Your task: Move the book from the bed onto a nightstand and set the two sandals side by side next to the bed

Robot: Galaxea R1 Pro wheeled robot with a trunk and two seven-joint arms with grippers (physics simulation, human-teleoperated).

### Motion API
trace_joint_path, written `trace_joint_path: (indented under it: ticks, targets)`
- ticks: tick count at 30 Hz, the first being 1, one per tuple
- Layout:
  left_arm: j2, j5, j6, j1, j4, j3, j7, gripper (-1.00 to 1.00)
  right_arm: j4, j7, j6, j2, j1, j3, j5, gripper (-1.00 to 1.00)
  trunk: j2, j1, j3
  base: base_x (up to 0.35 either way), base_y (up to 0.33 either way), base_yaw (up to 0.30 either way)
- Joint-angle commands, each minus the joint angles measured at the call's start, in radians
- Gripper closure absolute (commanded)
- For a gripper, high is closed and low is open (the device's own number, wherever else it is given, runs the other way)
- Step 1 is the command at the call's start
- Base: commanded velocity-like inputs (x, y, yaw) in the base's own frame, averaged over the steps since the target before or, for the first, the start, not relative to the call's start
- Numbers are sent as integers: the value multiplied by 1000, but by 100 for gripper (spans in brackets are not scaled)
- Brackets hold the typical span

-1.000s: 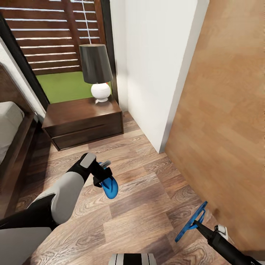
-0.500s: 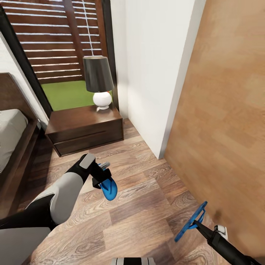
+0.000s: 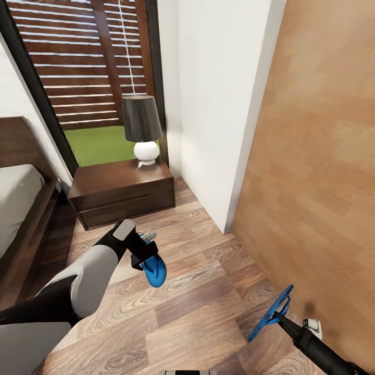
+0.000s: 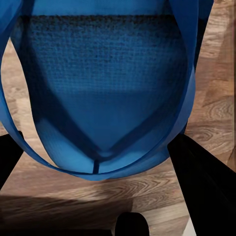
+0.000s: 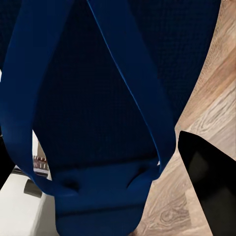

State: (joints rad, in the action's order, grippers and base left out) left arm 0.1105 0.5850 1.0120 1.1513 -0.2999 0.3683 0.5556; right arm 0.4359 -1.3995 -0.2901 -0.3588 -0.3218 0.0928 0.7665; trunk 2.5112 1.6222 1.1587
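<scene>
- The left tool [image 3: 147, 251] is clenched on one sandal [image 3: 155, 270], carried above the floor [image 3: 198, 291] for placing by the bed [image 3: 21, 208].
- The right tool [image 3: 278, 315] grips the other sandal [image 3: 271, 312], beside the door [image 3: 317, 182].

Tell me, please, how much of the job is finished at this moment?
Nothing looks finished yet. In hand: the left gripper holds one sandal above the floor, and the right gripper holds the other sandal. Left: set both side by side next to the bed. The book is not visible; the nightstand carries a lamp.
</scene>
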Motion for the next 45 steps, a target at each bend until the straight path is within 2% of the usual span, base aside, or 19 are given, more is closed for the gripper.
trace_joint_path:
  ticks: [1, 13, 16, 19, 23, 45]
  targets:
    - [0, 8, 2, -1, -1, 3, 10, 100, 0, -3, -12, 0, 0, -1, 3, 100, 0, -1, -3, 0, 0, 0]
    - [-7, 6, 2, -7, -1, 2, 10, 100, -3, -1, -13, 14, 0, 3, 6, 100, -3, -6, -50, 0, 0, 0]
    - [-8, -17, 3, -9, -1, 2, 9, 100, -3, 1, -12, 15, 0, -1, 5, 100, -4, -7, -61, 0, 0, 0]
    - [-7, -62, 2, -10, -1, 2, 4, 100, -2, 3, -12, 15, 0, -2, 7, 100, -4, -9, -73, 0, 0, 0]
    - [-6, -87, 2, -10, -1, 3, -1, 100, -2, 2, -12, 15, 0, 1, 7, 100, -5, -10, -88, 0, 0, 0]
    - [-11, -96, 2, -10, -1, 3, -2, 100, -2, 4, -11, 19, 0, 0, 5, 100, -10, -20, -173, 0, 0, 0]
